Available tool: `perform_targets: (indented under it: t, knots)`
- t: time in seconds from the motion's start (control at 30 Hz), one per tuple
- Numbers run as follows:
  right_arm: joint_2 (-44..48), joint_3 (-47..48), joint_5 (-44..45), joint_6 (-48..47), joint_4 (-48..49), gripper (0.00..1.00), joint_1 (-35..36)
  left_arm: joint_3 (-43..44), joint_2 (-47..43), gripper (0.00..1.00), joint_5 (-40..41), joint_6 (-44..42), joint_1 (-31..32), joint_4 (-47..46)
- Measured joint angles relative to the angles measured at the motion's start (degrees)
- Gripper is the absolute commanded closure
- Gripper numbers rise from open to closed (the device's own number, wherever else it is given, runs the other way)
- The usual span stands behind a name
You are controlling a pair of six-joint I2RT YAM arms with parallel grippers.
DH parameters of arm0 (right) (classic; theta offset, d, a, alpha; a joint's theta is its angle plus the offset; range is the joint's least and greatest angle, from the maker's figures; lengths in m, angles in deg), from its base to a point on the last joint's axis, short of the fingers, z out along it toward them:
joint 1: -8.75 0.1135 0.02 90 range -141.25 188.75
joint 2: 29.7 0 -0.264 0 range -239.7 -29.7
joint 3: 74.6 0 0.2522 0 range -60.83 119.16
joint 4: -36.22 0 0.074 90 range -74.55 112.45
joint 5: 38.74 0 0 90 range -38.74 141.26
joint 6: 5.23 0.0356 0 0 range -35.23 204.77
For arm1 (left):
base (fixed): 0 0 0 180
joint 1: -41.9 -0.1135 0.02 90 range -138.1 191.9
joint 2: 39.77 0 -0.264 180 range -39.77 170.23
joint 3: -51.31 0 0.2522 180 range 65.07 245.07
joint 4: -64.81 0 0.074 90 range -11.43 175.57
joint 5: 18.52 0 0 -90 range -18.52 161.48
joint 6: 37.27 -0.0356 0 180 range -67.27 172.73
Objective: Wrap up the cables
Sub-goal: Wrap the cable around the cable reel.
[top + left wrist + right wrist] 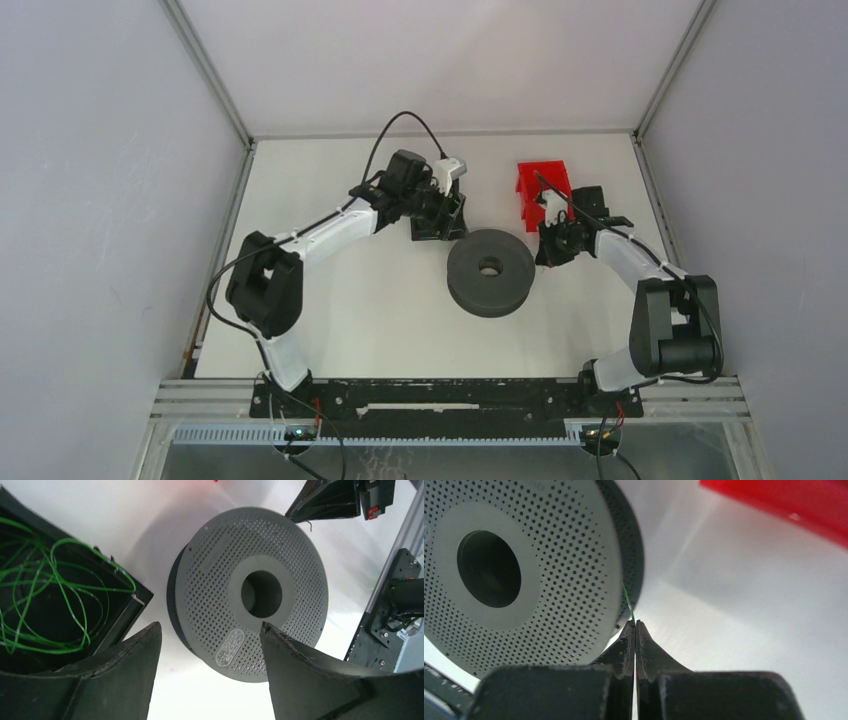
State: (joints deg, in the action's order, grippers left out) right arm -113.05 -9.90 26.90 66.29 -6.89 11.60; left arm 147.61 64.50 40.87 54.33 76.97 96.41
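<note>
White table (370,320), grey walls around. Right gripper (635,625): pressed together on a thin green cable (628,602), right beside the rim of the grey spool (524,575). Left gripper (210,630): fingers apart, spool just ahead, black box (55,620) of loose green loops (65,541) close alongside.
</note>
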Motion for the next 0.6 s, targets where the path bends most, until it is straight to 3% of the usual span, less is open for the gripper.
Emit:
perform_targets:
  t: [0.23,0.6]
  knots:
    - [-7.41,0.0,-0.48,8.66,-2.64,1.0,1.79,-6.97,-2.69,0.25,3.3,2.99,0.04,-3.72]
    - [-11.72,0.0,-6.19,13.46,-3.96,1.0,1.81,-12.79,-4.96,0.28,2.99,3.1,0.07,-8.61]
